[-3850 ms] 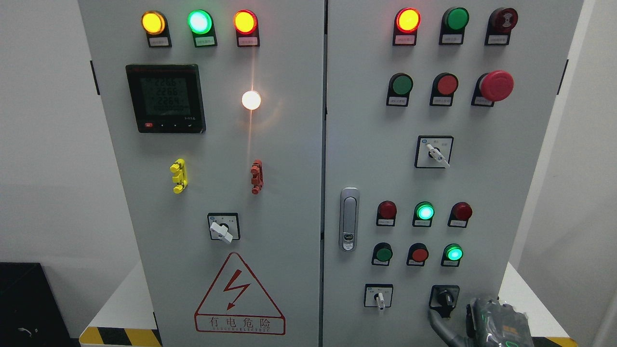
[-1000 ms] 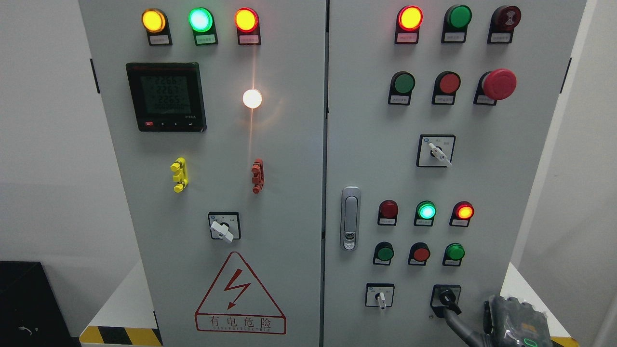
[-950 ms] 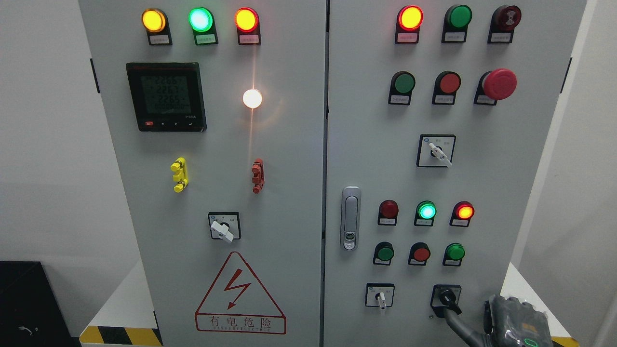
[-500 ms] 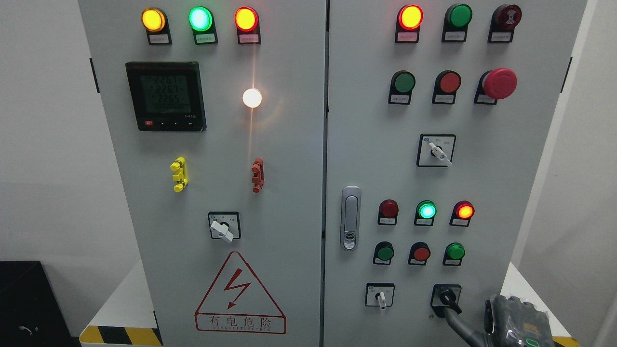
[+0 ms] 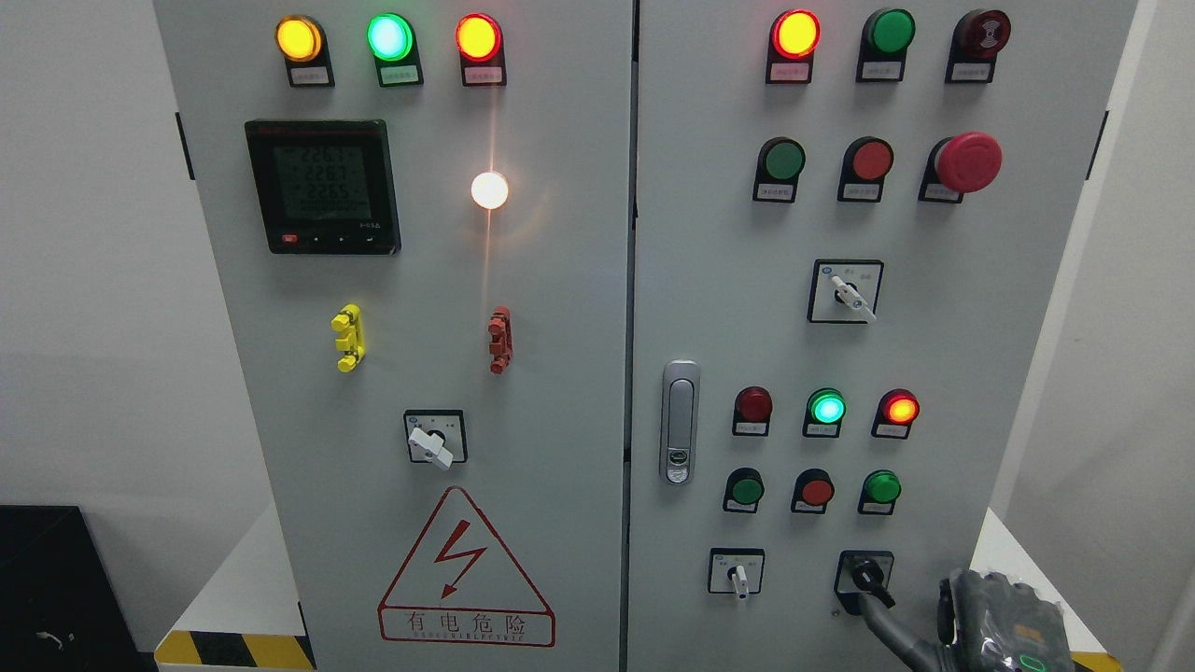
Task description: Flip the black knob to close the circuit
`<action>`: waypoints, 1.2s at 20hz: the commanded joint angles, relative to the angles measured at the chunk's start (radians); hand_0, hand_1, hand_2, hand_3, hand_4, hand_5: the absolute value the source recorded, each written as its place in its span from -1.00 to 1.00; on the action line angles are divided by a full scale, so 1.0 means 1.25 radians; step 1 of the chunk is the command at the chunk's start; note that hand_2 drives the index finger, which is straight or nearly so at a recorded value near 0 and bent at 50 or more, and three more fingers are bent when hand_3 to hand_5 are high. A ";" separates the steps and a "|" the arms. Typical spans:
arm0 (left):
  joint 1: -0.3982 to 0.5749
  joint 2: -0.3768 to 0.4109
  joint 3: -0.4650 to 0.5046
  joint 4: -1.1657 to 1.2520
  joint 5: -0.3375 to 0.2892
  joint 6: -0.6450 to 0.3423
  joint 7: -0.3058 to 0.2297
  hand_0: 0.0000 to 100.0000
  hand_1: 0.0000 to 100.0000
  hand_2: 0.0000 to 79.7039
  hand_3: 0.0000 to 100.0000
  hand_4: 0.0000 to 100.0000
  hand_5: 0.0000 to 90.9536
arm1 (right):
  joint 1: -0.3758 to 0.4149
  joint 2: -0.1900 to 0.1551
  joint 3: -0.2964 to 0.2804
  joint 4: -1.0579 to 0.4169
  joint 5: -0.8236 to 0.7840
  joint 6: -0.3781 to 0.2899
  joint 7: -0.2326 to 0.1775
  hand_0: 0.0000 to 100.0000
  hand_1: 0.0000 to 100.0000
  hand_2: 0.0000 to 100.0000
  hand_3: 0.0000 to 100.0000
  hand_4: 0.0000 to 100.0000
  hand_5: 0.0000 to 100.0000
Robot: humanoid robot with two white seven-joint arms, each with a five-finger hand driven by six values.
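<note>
A: Black knob [image 5: 866, 574] sits low on the right-hand door of the cabinet [image 5: 709, 280], just up and left of the right hand [image 5: 999, 625]. Its pointer leans to the upper left.

B: Contact?

A: One dark finger [image 5: 882, 621] reaches from the hand up to the knob's lower edge; it looks to be touching or nearly so. The hand grips nothing. Whether the remaining fingers are curled or slack cannot be told, since the hand is cut off by the frame's bottom edge.

B: Sign the circuit has closed?

A: Probably. The red lamp [image 5: 900, 409] above the hand is lit, and the green button [image 5: 880, 486] beneath it is dark.

B: Advice for the step?

A: If more turn is needed, push at the pointer's tip and not the hub, and watch the lamp. Steer clear of the white selector [image 5: 738, 577], left of the knob.

B: Left hand?

A: Out of view.
</note>
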 commanded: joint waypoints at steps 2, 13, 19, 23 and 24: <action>0.005 0.000 0.000 0.000 0.000 0.000 0.000 -0.76 0.11 -1.00 -1.00 -1.00 -1.00 | 0.015 -0.001 0.009 -0.001 -0.001 -0.001 -0.004 -1.00 -1.00 0.82 1.00 0.98 1.00; 0.005 0.000 0.000 0.000 0.000 0.000 0.000 -0.76 0.11 -1.00 -1.00 -1.00 -1.00 | 0.055 -0.001 0.090 -0.001 -0.044 -0.010 -0.026 -1.00 -1.00 0.82 1.00 0.99 1.00; 0.005 0.000 0.000 0.000 0.000 0.000 0.000 -0.76 0.11 -1.00 -1.00 -1.00 -1.00 | 0.073 -0.001 0.095 -0.005 -0.089 -0.049 -0.082 -1.00 -1.00 0.81 1.00 0.98 1.00; 0.005 0.000 0.000 0.000 0.000 0.000 0.000 -0.76 0.11 -1.00 -1.00 -1.00 -1.00 | 0.087 -0.001 0.097 -0.009 -0.159 -0.103 -0.117 -1.00 -1.00 0.66 1.00 0.89 0.89; 0.005 0.000 0.000 0.000 0.000 0.000 0.000 -0.76 0.11 -1.00 -1.00 -1.00 -1.00 | 0.089 -0.001 0.098 -0.013 -0.172 -0.108 -0.118 -1.00 -1.00 0.64 1.00 0.88 0.87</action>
